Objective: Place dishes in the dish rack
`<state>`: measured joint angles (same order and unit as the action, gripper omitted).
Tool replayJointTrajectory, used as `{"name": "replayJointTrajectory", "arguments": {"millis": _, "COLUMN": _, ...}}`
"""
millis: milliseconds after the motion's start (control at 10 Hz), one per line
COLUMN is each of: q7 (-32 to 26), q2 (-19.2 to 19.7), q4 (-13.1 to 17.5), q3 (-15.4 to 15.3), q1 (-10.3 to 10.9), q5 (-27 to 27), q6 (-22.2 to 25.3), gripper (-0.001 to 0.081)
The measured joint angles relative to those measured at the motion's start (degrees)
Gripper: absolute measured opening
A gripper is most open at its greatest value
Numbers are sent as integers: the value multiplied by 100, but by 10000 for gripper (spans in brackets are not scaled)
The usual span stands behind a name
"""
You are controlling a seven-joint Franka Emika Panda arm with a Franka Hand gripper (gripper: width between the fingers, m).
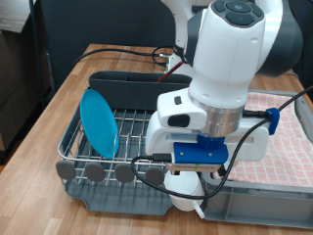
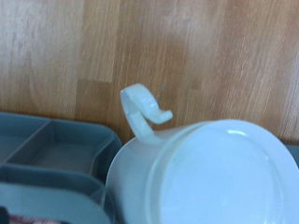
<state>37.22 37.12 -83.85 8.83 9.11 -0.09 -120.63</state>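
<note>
My gripper [image 1: 192,180] is opening just above the small white mug [image 1: 184,192] at the near right corner of the dish rack [image 1: 90,157], a silver wire grid on a dark grey tray. In the wrist view the mug [image 2: 210,173] fills the lower right, with its flat base facing the camera and its handle [image 2: 143,103] pointing at the wooden table. The tray's corner [image 2: 51,154] lies beside it. The bright-blue plate [image 1: 99,121] stands on edge in the rack's left part. The wooden spoon's handle sticks out of the caddy.
A tall dark grey caddy [image 1: 127,88] sits along the rack's far side. A grey crate lined with pink checked cloth [image 1: 284,147] stands at the exterior view's right. Black cables [image 1: 117,54] trail over the wooden table [image 1: 59,98] behind the rack.
</note>
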Motion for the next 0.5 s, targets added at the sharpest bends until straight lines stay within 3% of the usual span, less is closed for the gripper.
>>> {"name": "replayJointTrajectory", "arguments": {"millis": 100, "q7": -69, "q2": 0, "q4": 149, "q3": -16, "q1": 0, "q5": 9, "q6": 277, "gripper": 770}}
{"name": "replayJointTrajectory", "arguments": {"millis": 200, "q7": -117, "q2": -1, "q4": 303, "q3": -31, "q1": -1, "q5": 19, "q6": 533, "gripper": 795}}
{"name": "replayJointTrajectory", "arguments": {"millis": 500, "q7": -155, "q2": -47, "q4": 554, "q3": -43, "q1": 4, "q5": 11, "q6": 610, "gripper": 801}}
